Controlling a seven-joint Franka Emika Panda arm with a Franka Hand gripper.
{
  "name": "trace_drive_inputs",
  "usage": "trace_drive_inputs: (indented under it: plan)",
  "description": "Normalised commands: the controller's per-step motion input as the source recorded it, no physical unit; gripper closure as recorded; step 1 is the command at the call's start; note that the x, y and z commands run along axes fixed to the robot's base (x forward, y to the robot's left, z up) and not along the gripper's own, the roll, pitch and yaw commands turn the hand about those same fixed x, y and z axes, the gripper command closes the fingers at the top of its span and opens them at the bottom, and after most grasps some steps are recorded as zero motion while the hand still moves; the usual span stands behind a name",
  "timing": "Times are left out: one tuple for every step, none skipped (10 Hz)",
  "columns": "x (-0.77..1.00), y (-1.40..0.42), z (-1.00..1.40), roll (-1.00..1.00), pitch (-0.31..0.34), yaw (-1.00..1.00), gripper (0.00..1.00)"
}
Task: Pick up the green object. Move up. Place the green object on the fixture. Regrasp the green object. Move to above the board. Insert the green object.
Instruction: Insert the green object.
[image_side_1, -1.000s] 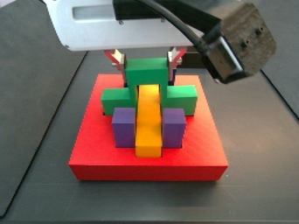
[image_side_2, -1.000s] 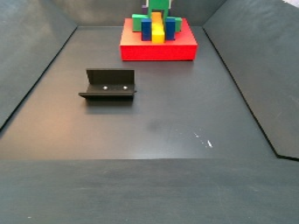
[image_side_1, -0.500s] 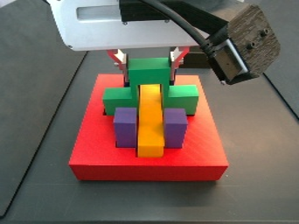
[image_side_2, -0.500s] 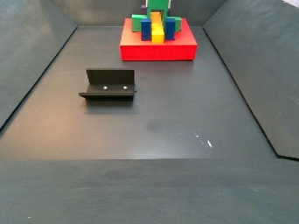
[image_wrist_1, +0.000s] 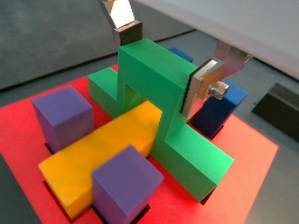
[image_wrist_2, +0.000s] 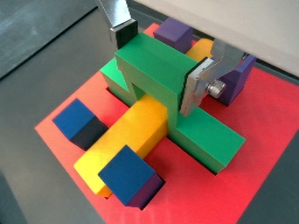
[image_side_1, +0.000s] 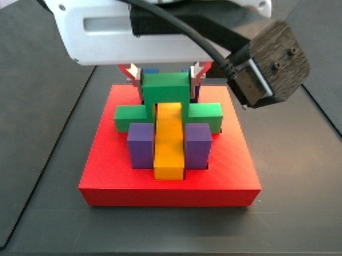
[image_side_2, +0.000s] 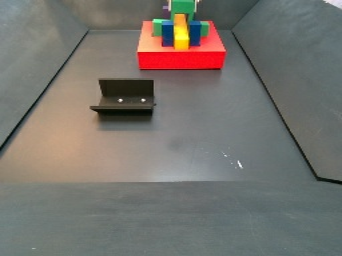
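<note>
The green object (image_side_1: 167, 90) stands upright on the red board (image_side_1: 167, 190), its arch straddling the middle of the long yellow bar (image_side_1: 168, 140). Both wrist views show its two legs down on the board (image_wrist_2: 257, 114) on either side of the bar (image_wrist_2: 135, 136). My gripper (image_side_1: 166, 72) hangs straight over it, and its fingers (image_wrist_1: 201, 92) are pressed against the raised middle cube of the green object (image_wrist_1: 158, 83). The gripper (image_wrist_2: 160, 66) is shut on the piece (image_wrist_2: 158, 74). The fixture (image_side_2: 124, 97) stands apart on the dark floor, with nothing on it.
Two purple blocks (image_side_1: 142, 145) (image_side_1: 199, 145) flank the yellow bar on the board. Two blue blocks (image_wrist_2: 82, 122) (image_wrist_2: 131, 175) sit near its other end. The board (image_side_2: 181, 58) lies at the far end of the walled dark floor.
The gripper has come down a little with the green object, which now sits lower over the yellow bar. The finger spacing looks the same.
</note>
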Motion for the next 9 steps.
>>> trace_drive_inputs:
  plan:
    - [-0.04,0.0,-0.22,-0.06,0.0,-0.07,1.0]
    - [0.0,0.0,-0.3,-0.02,0.0,-0.05,1.0]
    - [0.0,0.0,-0.55,-0.01,0.026,-0.02,1.0]
    - [0.12,0.0,-0.89,0.0,0.12,0.0,1.0]
    - [0.29,0.0,-0.89,-0.01,0.174,0.0,1.0]
    - [0.3,0.0,-0.91,0.0,0.174,0.0,1.0]
    - [0.29,0.0,-0.89,0.0,0.187,0.0,1.0]
    - [0.27,0.0,-0.86,0.0,0.194,0.0,1.0]
    - [0.0,0.0,-0.55,-0.17,0.244,-0.09,1.0]
